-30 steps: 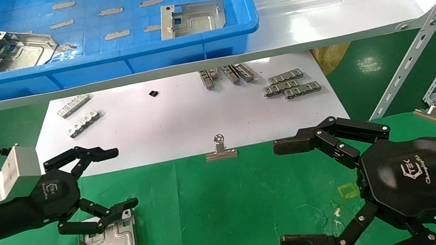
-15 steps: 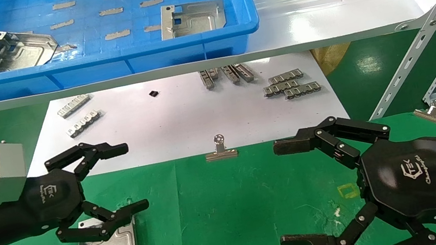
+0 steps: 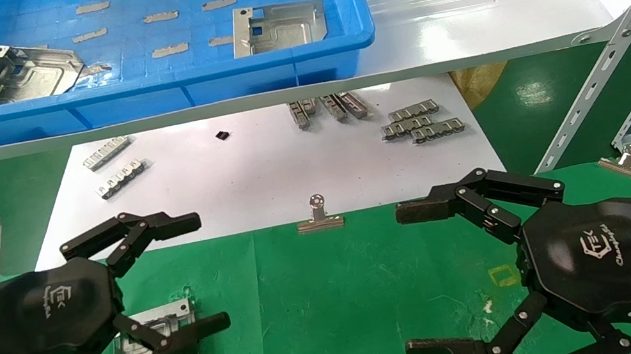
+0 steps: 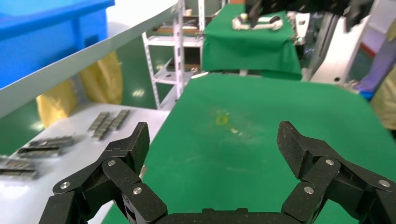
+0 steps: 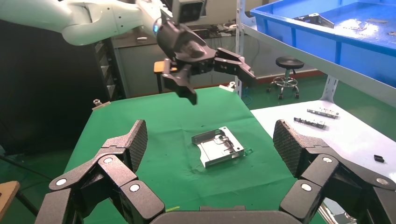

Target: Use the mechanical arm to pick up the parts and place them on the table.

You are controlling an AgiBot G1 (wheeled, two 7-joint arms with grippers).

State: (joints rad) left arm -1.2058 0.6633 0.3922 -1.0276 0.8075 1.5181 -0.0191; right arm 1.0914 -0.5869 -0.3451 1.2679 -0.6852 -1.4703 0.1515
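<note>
Thin silvery stamped sheet-metal plate (image 3: 158, 351), embossed and tab-edged, flat on wrinkled green cloth table (image 3: 325, 305) at seven o'clock. Glossy black hexagonal-palmed left end effector (image 3: 212, 272) above it, jointed link fingers spread wide, gripping nothing; clear of the plate in the right wrist view. Since a second ago: raised and drawn back toward eight o'clock, plate unmoved. Matching right end effector (image 3: 402, 282) parked at five o'clock, likewise agape. Two more plates in the blue plastic tray (image 3: 145, 93) at eleven o'clock.
</note>
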